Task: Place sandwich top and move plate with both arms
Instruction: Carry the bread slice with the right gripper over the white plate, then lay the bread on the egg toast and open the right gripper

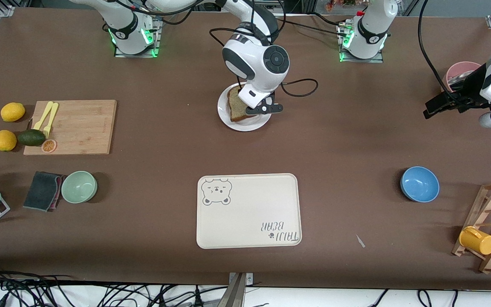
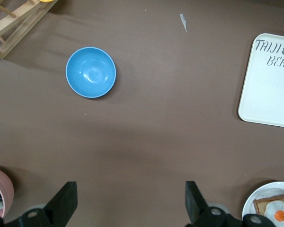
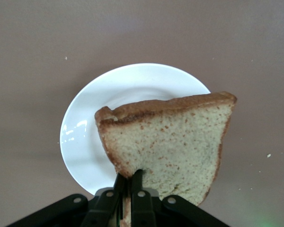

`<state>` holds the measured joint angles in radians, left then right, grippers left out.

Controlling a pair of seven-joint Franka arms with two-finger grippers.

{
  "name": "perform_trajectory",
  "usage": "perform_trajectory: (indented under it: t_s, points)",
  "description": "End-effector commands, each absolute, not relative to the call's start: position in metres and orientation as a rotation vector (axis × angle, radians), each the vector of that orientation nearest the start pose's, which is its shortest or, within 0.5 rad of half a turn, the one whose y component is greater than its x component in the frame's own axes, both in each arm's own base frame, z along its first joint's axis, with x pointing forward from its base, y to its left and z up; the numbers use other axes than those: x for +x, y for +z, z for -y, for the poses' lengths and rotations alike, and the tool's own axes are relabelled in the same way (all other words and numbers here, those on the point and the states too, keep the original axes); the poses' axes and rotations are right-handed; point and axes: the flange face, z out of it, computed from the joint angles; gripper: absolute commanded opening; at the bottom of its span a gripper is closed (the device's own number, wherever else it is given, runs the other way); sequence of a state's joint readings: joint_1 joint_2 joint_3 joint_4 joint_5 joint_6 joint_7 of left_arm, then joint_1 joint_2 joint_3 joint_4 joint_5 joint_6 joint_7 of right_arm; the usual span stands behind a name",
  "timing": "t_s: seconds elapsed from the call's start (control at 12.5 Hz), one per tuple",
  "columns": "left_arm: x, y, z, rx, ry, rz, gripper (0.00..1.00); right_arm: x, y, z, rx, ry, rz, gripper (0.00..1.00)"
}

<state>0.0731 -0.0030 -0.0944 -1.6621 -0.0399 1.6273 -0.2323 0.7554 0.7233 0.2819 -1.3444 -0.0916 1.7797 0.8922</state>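
Step in hand: the first part, placing the sandwich top [image 3: 173,142]; the slice is lifted and hangs in the air over the plate [image 3: 87,125], not yet laid down.
Right gripper [image 1: 259,108]: its fingers are pressed together on one edge of the slice, which hangs tilted below it, over the plate.
Plate: in the middle of the table, farther from the front camera than the bear tray [image 1: 249,210]. The left wrist view shows an egg slice [image 2: 276,210] lying on it.
Next move, as I judge: lower the slice flat onto the egg slice, square with it, then let go. After that both arms must take the plate's rim.
Left gripper [image 2: 130,201]: waits, fingers spread wide and holding nothing, over bare table toward the left arm's end, near the blue bowl [image 2: 91,72].
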Motion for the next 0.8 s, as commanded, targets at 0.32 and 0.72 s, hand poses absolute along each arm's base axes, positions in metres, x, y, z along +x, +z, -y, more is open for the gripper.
perform_trajectory:
  t_s: [0.32,0.72]
  points:
    - [0.553,0.593,0.02,-3.178,0.124,0.361,1.0,0.384,0.268,-0.592,-3.294,0.433,0.184,0.0]
    - [0.553,0.591,0.027,-3.163,0.135,0.44,1.0,0.386,0.257,-0.591,-3.296,0.449,0.166,0.04]
